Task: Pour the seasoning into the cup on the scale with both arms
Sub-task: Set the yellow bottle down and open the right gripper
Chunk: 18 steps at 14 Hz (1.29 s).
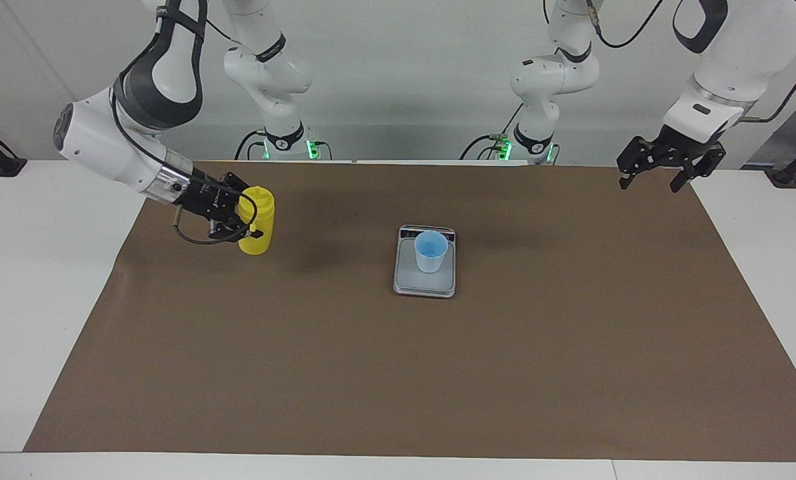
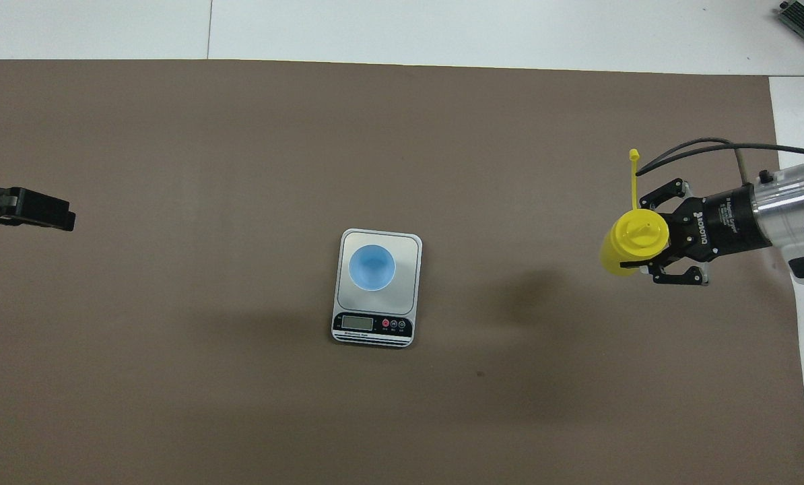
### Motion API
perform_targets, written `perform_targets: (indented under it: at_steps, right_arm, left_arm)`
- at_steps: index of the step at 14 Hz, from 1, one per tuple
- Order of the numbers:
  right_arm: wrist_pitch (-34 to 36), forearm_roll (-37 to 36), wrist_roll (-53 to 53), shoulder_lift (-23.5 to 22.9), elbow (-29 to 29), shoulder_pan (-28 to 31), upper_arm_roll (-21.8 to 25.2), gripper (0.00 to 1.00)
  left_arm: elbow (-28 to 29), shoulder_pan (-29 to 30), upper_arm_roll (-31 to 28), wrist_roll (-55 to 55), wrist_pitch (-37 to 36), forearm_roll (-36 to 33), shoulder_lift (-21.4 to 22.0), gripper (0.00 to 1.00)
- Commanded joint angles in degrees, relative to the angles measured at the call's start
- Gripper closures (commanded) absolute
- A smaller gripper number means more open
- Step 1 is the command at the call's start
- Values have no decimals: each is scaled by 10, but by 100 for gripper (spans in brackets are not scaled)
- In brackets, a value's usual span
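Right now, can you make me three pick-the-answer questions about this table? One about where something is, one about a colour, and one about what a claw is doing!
1. Where is the cup?
A. on the scale
B. on the brown mat
C. in a claw

2. What colour is the bottle?
A. red
B. yellow
C. green

3. What is the right claw doing?
A. hanging open over the scale
B. resting on the cup
C. gripping the bottle

Answers:
1. A: the cup stands on the scale's pale plate, next to the display strip.
2. B: the bottle is bright yellow, cap and all.
3. C: its fingers are shut on the upright bottle at the right arm's end of the mat, while the left claw waits open at the other end.
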<state>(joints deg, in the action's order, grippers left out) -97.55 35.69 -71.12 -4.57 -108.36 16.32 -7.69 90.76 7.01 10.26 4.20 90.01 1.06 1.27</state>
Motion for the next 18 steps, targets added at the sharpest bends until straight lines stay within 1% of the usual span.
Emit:
perform_targets:
  at_steps: [1,3,4,5,8,10,11,12,14,16,18]
  right_arm:
    - [-12,39,123,2,-51,46,-6,100]
    - [-17,41,155,-26,-57,64,-6,100]
    - [-19,45,184,-35,-57,68,-6,100]
    - [-20,45,234,-44,-58,68,-5,100]
    - [-26,46,245,-88,-55,95,-5,100]
    - [-26,47,250,-105,-55,101,-5,100]
    - [-28,47,252,-104,-57,99,-5,2]
    - [-31,37,258,-102,-56,95,-4,0]
    - [-30,33,258,-96,-54,94,-4,0]
    - [-30,-2,262,-67,-48,94,-3,0]
    - [-31,-53,264,-41,-26,94,-3,0]
  left_arm:
    - [15,4,2,-6,-1,-10,14,0]
    - [15,4,2,-5,-1,-10,14,0]
    - [15,4,2,-6,-1,-10,14,0]
    - [15,4,2,-6,-1,-10,14,0]
    - [15,4,2,-6,-1,-10,14,0]
    - [15,4,2,-6,-1,-10,14,0]
    - [15,4,2,-6,-1,-10,14,0]
    - [15,4,2,-6,-1,-10,14,0]
    - [15,4,2,-5,-1,-10,14,0]
    - [15,4,2,-6,-1,-10,14,0]
    - [15,4,2,-5,-1,-10,14,0]
